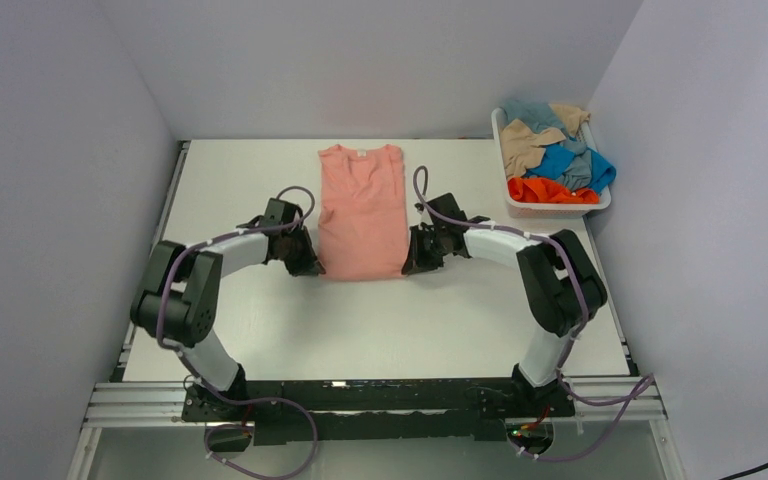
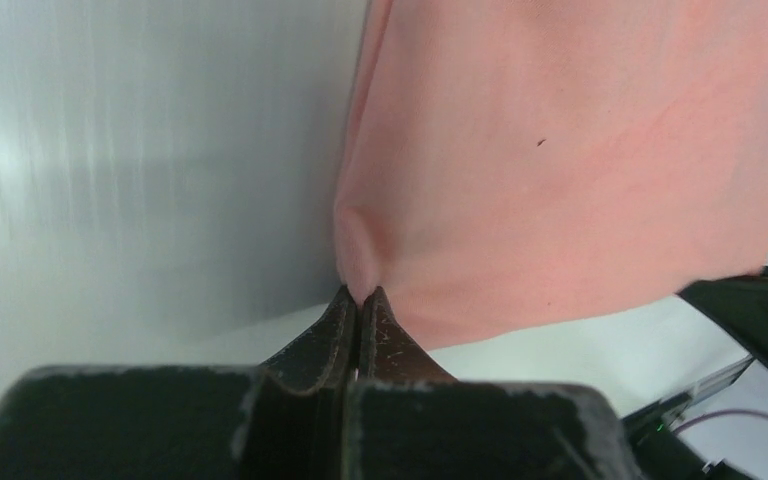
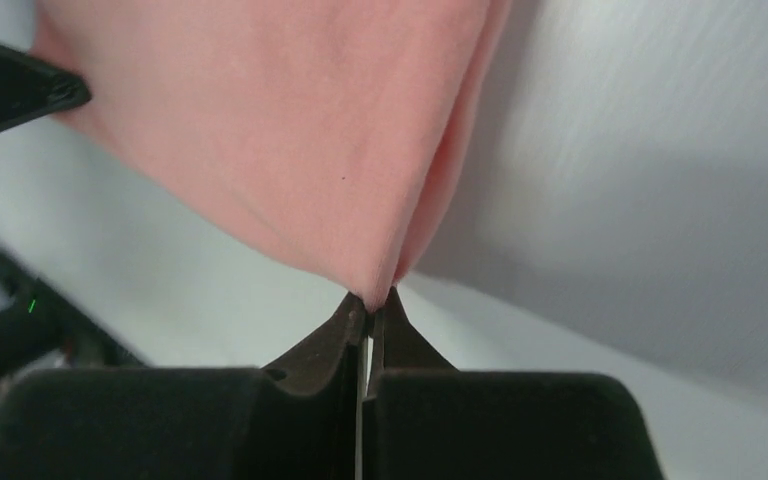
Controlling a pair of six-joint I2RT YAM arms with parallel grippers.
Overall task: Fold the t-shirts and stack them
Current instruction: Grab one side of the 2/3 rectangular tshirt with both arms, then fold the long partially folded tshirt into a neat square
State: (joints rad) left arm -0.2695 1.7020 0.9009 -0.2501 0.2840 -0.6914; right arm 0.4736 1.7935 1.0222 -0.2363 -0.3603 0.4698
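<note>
A salmon pink t-shirt (image 1: 362, 208) lies on the white table, folded into a long narrow strip with its collar at the far end. My left gripper (image 1: 310, 264) is shut on its near left corner; the left wrist view shows the cloth (image 2: 560, 150) pinched between the fingertips (image 2: 360, 296). My right gripper (image 1: 412, 262) is shut on the near right corner; the right wrist view shows the cloth (image 3: 290, 130) pinched at the tips (image 3: 372, 298). Other t-shirts, tan (image 1: 528, 143), blue (image 1: 564, 160), grey-blue and orange (image 1: 550, 190), are heaped in the basket.
A white plastic basket (image 1: 558, 208) stands at the table's back right, against the right wall. Grey walls close in the table on the left, back and right. Both arms bend inward over the table's middle.
</note>
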